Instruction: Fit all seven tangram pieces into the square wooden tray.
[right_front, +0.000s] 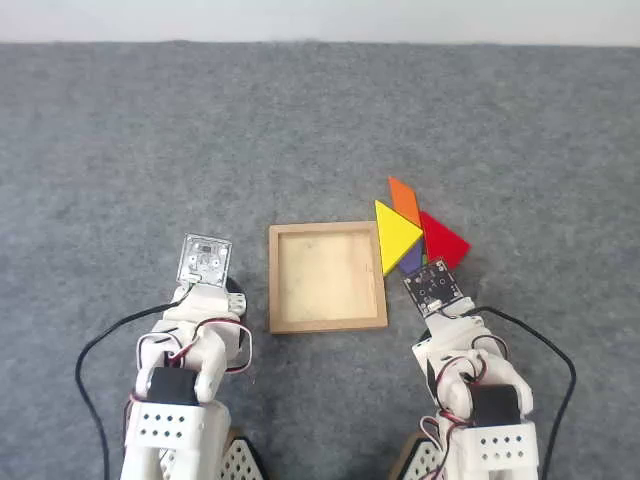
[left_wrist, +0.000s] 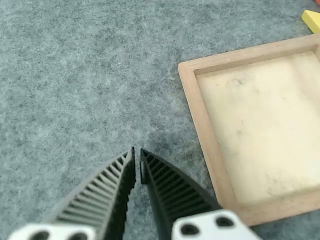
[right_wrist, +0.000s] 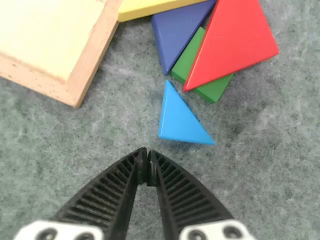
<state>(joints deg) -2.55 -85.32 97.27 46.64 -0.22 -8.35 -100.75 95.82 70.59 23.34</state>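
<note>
The left tool (left_wrist: 136, 153) is pointing down at the grey felt-like tabletop (right_front: 150, 130), its two ribbed black jaws pressed together with hardly a slit between the tips and nothing between them. Just beside it, on the side toward the other arm, the square wooden tray (left_wrist: 200, 131) is lying flat, showing its pale floor inside the raised rim.

The right tool (right_wrist: 146, 156) is likewise pinched closed and gripping nothing, with its tips aiming at bare tabletop near the tray's corner. Just beyond those tips a small blue triangle (right_wrist: 180, 120) is lying flat on its own, apart from the tool and not touching the other pieces. Past it, the pieces are bunching together: a green piece (right_wrist: 202, 80) is sitting underneath a large red triangle (right_wrist: 230, 40), which is also overlapping the edge of an indigo piece (right_wrist: 177, 30). In the high view a yellow triangle (right_front: 396, 235) is lying with one edge along the tray's right rim, and an orange parallelogram (right_front: 404, 198) is resting at the far end of the cluster, touching the yellow and the red pieces. All of these pieces are lying outside the tray
</note>
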